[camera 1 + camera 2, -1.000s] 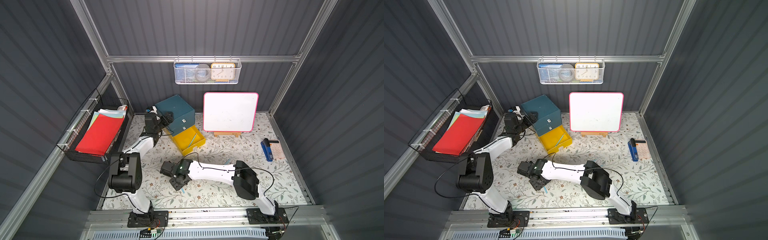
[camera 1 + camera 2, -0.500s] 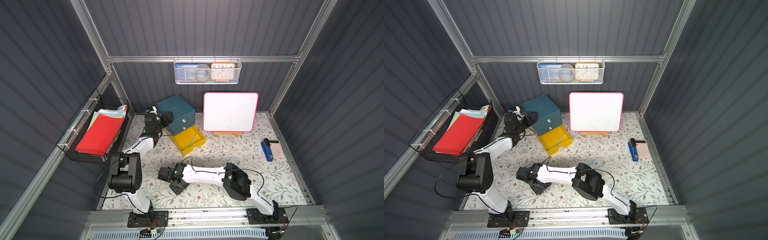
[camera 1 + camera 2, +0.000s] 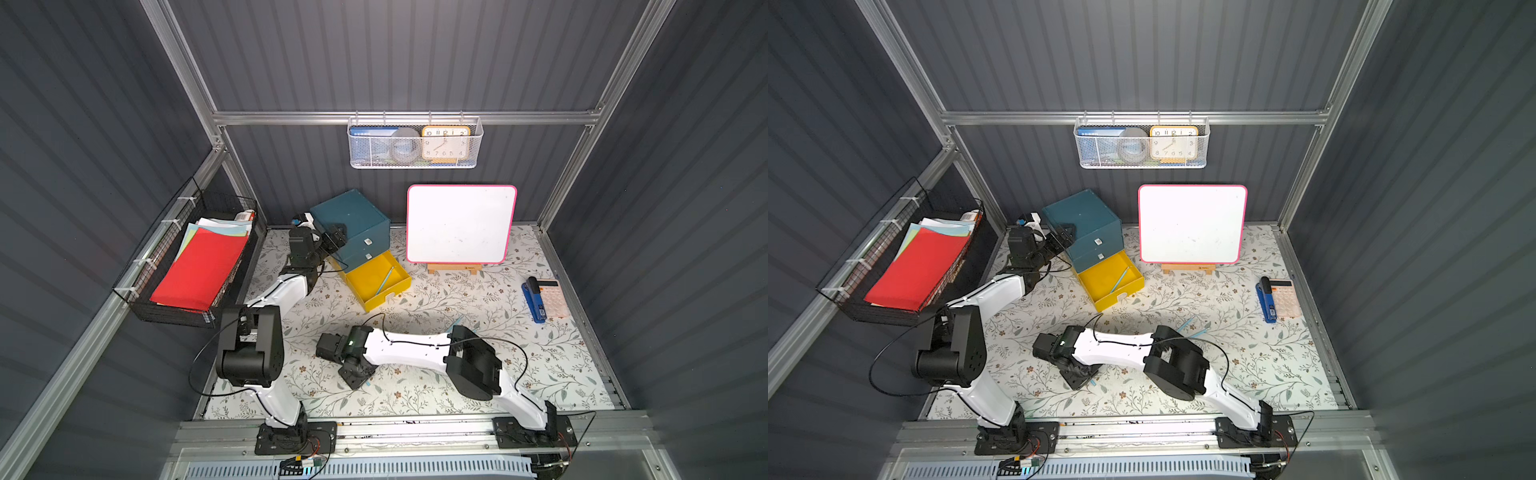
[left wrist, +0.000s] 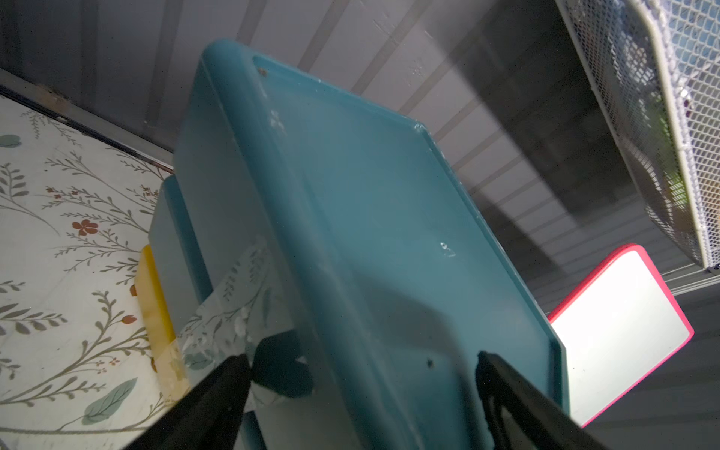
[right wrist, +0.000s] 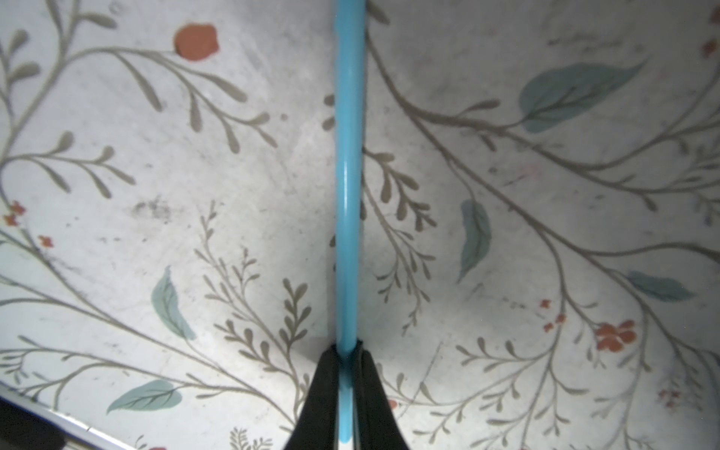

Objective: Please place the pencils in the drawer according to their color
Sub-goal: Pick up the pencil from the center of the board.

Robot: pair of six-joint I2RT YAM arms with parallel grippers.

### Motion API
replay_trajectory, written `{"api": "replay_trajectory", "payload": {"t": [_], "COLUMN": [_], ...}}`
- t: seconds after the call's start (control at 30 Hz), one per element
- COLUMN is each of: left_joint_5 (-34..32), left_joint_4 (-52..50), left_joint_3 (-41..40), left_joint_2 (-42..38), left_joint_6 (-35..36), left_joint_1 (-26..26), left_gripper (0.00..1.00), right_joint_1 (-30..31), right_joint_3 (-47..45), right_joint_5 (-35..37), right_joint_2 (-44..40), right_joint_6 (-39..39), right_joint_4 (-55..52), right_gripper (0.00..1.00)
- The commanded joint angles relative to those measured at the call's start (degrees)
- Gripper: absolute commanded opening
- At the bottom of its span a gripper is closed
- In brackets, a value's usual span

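Your right gripper (image 5: 346,350) has closed since a second ago and now pinches a light blue pencil (image 5: 349,175) low over the flowered mat (image 5: 156,195), the right arm stretched flat across it. Your left gripper (image 4: 362,358) stands spread wide astride the top edge of the teal cabinet (image 3: 349,220). The yellow drawer (image 3: 365,286) sits pulled out, with one blue pencil (image 3: 386,277) inside.

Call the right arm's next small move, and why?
Probably lift straight up a little: the right gripper's fingers are shut on the light blue pencil, which lies on the mat. The open yellow drawer already holds a blue pencil.
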Motion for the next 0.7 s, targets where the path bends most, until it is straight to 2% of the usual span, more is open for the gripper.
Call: {"api": "replay_trajectory", "payload": {"t": [0.0,0.67], "left_joint_5": [1.86,1.20], "left_joint_4": [-1.36,-1.31], "left_joint_3": [-1.34,-0.61], "left_joint_2": [-1.55,-1.00], "left_joint_6": [0.91,0.67], "left_joint_1": [-0.47,-0.45], "left_gripper": [0.95,0.95], "right_joint_1": [-0.56,-4.80], "right_joint_3": [-3.90,-16.56], "right_joint_5": [-1.66,-4.25], "right_joint_2": [-0.25,-16.67], "right_joint_6": [1.59,6.04], "right_joint_4": [-1.65,4.32], "right_gripper": [0.00,0.00]}}
